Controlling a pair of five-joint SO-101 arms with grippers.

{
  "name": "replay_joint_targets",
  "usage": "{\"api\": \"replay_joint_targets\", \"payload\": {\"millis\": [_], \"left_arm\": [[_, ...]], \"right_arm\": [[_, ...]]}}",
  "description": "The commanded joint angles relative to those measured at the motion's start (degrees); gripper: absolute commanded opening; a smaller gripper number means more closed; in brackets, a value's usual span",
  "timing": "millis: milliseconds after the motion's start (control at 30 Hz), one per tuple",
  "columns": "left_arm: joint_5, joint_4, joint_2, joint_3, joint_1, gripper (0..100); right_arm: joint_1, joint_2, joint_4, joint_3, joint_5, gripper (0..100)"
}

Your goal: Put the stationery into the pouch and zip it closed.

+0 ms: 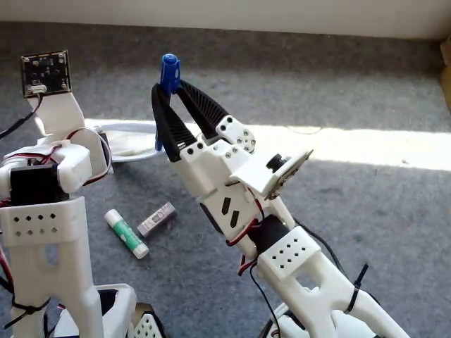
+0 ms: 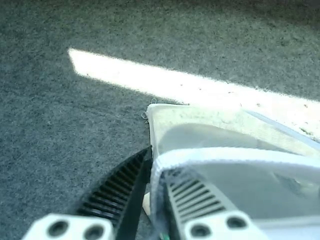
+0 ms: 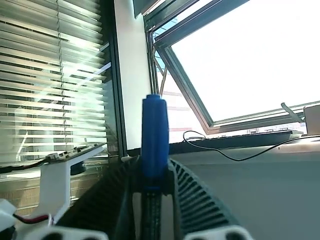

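While the right gripper (image 1: 170, 90) is raised above the floor, it is pinched tight on a blue pen (image 1: 170, 70). The pen stands near upright, cap uppermost, its shaft running down between the fingers. The left gripper (image 2: 154, 172) is clamped on the rim of the white mesh pouch (image 2: 225, 125), one finger inside and one outside.

The pouch is held up below the pen, toward the left arm's side. In my judgement the pen must tip from upright and descend toward the held rim. The mouth appears open, though the wrist view is too close to confirm.

A glue stick (image 1: 127, 234) and a small eraser (image 1: 156, 219) lie near each other on the grey carpet, apart from the pouch. A sunlit band crosses the carpet. Behind the pen are a window (image 3: 250, 60) and blinds (image 3: 50, 75).
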Motion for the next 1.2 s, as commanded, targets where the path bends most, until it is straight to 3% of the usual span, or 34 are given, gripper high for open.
{"api": "replay_joint_targets", "payload": {"millis": [0,733,933,1167], "left_arm": [[0.62,-0.26,-0.31,0.13,1.19,1],[0.53,-0.53,-0.31,0.13,1.19,1],[0.44,-0.35,-0.31,0.13,1.19,1],[0.53,-0.53,-0.31,0.13,-1.01,1]], "right_arm": [[0.04,-1.27,-1.01,-3.47,0.09,0.5],[0.04,6.29,-1.36,-6.81,0.09,0.5],[0.57,12.00,-9.36,-6.37,0.09,0.5],[0.92,12.88,-9.54,-6.37,0.09,0.5]]}}
